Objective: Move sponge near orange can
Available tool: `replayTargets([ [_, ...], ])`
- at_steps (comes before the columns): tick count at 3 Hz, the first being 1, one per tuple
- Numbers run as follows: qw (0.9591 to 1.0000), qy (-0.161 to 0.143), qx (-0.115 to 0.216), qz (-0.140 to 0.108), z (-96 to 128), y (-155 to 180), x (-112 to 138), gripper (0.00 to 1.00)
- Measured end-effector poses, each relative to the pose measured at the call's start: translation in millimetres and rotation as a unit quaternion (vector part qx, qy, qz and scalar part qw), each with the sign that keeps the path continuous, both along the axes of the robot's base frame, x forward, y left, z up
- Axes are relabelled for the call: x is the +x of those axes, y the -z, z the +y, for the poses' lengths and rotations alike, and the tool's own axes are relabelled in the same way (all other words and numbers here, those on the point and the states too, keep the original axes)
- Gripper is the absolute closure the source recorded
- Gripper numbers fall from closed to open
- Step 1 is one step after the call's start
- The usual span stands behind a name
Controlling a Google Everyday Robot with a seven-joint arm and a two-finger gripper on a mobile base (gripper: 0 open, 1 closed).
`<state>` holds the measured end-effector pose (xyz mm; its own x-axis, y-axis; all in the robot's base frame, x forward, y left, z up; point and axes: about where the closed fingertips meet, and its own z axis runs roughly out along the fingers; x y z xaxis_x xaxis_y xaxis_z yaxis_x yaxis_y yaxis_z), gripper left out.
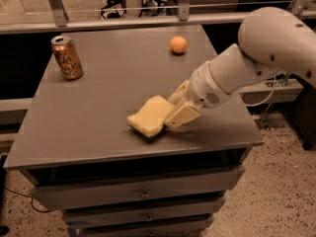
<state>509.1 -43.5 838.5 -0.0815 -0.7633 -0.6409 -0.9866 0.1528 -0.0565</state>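
**Status, near to far**

1. Front edge: bench (98, 117) carries all items. Drawers (143, 194) sit below the top; 3 fronts show.
2. Near-centre, slightly right: sponge (147, 116) lies close to the front edge, right end raised a little, left end on or just above the bench top (cannot tell which).
3. Pincer (172, 111) is at the sponge's right end, clenched on it. One finger crosses the front face, the other sits behind the slab. Arm (247, 68) comes in from the right.
4. Far right of centre: orange ball (178, 44), apart from everything else. Not a task item.
5. Far-left corner: orange can (67, 57), upright, well apart from the sponge.

**Progress (judgement)**

- Done: grasp appears secured.
- Left: carry the sponge diag. to the far left, set it down just beside the can w/o knocking it, release, and retract.
- Est.: early stage, as the full gap between the sponge and the can is uncovered.

**Qty**

- Sponge: 1
- Orange can: 1
- Orange ball: 1
- Pincer: 1
- Bench: 1
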Motion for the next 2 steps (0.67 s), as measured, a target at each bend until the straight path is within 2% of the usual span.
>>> replayTargets([
  [1, 0.9997, 0.014, -0.014, -0.016, -19.8, -14.9, 1.6, 1.0],
  [2, 0.9973, 0.043, -0.023, -0.054, -49.7, -50.7, 13.8, 1.0],
])
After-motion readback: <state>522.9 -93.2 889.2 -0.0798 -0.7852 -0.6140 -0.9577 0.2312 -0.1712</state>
